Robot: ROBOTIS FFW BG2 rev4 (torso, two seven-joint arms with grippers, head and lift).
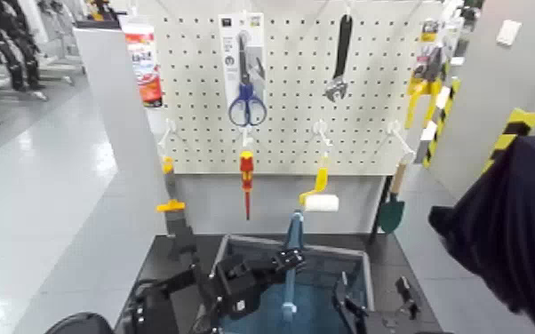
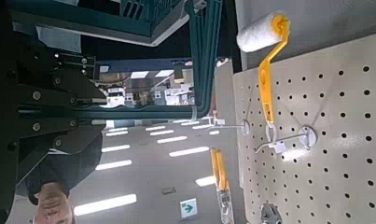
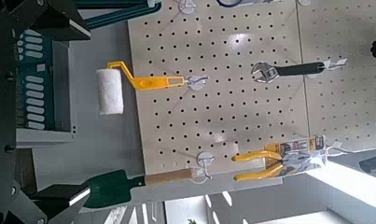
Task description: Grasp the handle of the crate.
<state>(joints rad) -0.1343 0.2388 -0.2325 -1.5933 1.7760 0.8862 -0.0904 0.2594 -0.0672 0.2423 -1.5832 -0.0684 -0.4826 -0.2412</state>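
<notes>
Blue-teal plastic made up the bail handle, which stood raised above the grey-blue crate and ran from its 12 o'clock side toward 6 o'clock in the head view. The left gripper met that handle partway along, coming in from 8 o'clock, its fingers clenched on the bar. The right gripper was near the handle at about 4 o'clock, its fingers released and spread. Below the crate lay a dark surface.

Beyond the crate rose a cream pegboard. Counting clock directions from the crate, the paint roller with white head and yellow handle hung just past 12 o'clock, and the adjustable wrench hung higher on nearly the same line. The red-and-yellow screwdriver hung at 11 o'clock, with the blue-handled scissors above it. A yellow-and-dark scraper hung at 10 o'clock. Toward 1 o'clock were the yellow-handled pliers, and nearer 2 o'clock the green trowel with a wooden grip.

Dark cloth filled the 3 o'clock side. The left wrist view also caught part of a person's head.
</notes>
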